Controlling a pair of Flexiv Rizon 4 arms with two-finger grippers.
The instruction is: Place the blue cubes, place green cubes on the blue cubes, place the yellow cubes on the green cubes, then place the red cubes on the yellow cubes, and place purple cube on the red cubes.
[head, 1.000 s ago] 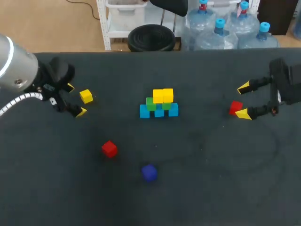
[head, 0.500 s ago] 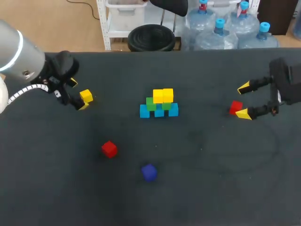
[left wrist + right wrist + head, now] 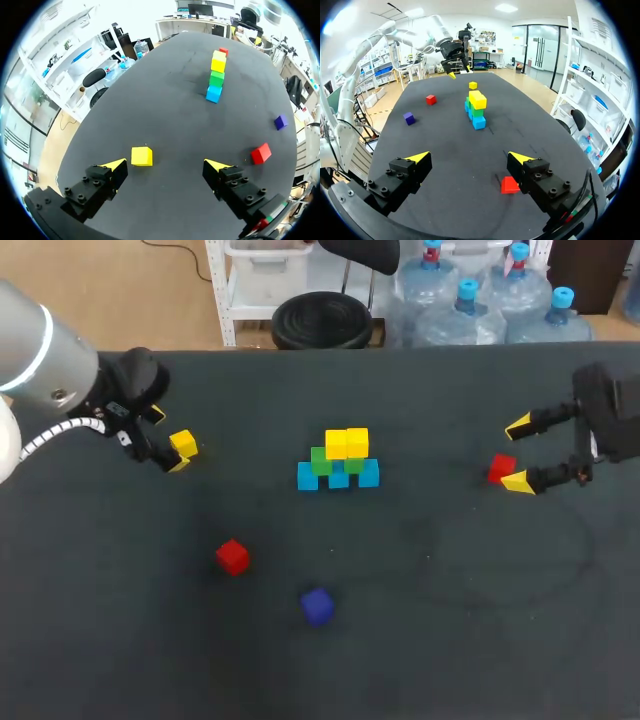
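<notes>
Blue cubes (image 3: 338,476): three. Green cubes (image 3: 322,461): two. Yellow cubes (image 3: 346,443): three. Red cubes (image 3: 232,556): two. Purple cube (image 3: 317,606): one. Your left gripper (image 3: 165,165), right gripper (image 3: 470,157): fingers apart.

Three blue cubes (image 3: 338,478) sit in a touching row near the middle of the counter (image 3: 450,640). Two green cubes (image 3: 321,460) rest on top of them, and two yellow cubes (image 3: 336,444) stand side by side on the green pair, forming a stepped stack. The loose yellow cube (image 3: 183,444) lies flat on the counter, well to the left of the stack. The left red cube (image 3: 232,556) lies alone nearer the front. The right red cube (image 3: 500,468) lies well off to the stack's right. The purple cube (image 3: 317,606) sits slightly turned, nearest the front, near the left red cube but apart from it.
</notes>
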